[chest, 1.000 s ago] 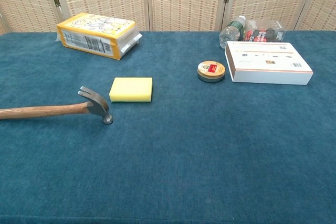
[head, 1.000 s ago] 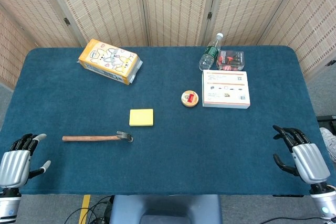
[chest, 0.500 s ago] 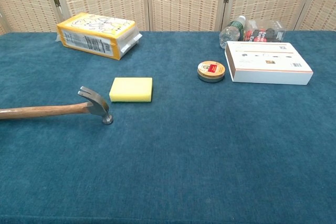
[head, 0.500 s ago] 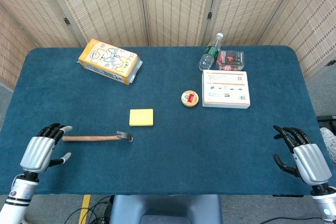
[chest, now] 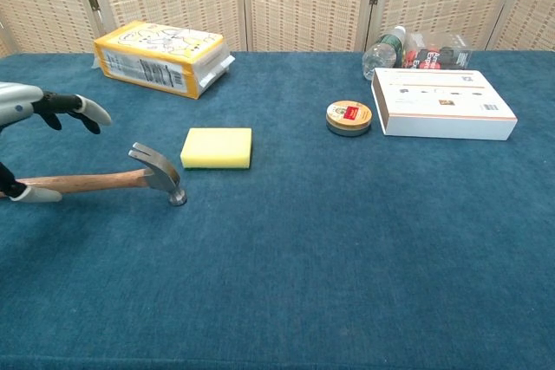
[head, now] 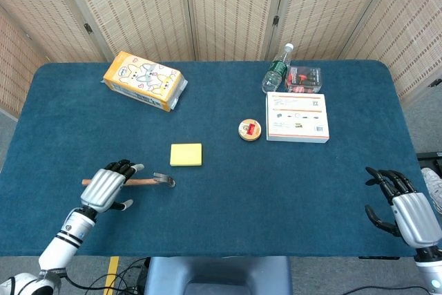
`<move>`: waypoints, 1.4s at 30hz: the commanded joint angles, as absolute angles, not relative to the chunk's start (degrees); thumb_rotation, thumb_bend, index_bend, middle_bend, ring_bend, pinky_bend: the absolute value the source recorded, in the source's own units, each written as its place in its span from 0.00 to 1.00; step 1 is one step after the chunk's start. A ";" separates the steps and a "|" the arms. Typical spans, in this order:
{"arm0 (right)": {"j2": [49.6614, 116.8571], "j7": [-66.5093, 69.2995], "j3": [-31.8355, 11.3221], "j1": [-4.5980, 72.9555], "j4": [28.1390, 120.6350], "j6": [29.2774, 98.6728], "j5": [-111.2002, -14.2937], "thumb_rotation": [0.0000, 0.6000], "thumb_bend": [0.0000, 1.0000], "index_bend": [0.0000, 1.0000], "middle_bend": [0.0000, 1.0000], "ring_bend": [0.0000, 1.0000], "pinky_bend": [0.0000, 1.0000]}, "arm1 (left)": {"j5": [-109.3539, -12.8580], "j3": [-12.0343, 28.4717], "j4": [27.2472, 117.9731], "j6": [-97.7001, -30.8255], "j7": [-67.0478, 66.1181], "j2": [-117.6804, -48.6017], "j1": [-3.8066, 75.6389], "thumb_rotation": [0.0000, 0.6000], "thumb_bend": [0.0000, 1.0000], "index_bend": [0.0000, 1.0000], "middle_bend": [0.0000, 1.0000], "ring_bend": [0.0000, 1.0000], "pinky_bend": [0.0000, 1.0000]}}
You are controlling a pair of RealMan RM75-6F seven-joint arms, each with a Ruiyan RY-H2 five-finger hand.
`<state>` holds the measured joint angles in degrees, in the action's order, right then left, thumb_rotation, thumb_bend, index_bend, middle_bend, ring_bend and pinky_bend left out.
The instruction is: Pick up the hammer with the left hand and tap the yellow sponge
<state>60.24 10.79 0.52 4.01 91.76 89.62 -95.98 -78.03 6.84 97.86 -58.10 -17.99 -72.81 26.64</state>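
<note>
Since the earlier frame my left hand (head: 106, 187) has advanced over the hammer (head: 148, 181) handle, fingers spread, grasping nothing; hammer lies on the bench (head: 276, 191) near the yellow sponge (head: 186, 155); grasp comes next.

left hand (head: 107, 187): raised, fingers (chest: 87, 110) spread | right hand (head: 411, 207): fingers apart, empty

In the chest view the silver left hand (chest: 35, 110) is cut off by the left edge, as is the wooden-handled hammer (chest: 104, 180); the head view crops the silver right hand (head: 407, 208) below
</note>
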 commanded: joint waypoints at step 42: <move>60.42 10.07 0.09 4.69 91.66 87.09 -94.21 1.00 0.31 0.12 0.36 0.19 0.18 | -66.10 4.76 87.42 -56.94 -22.67 -85.18 32.12 1.00 0.49 0.31 0.38 0.23 0.27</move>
<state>60.43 10.07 0.09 4.69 91.66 87.09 -94.21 -66.14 4.79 87.46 -56.92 -22.64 -85.17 32.12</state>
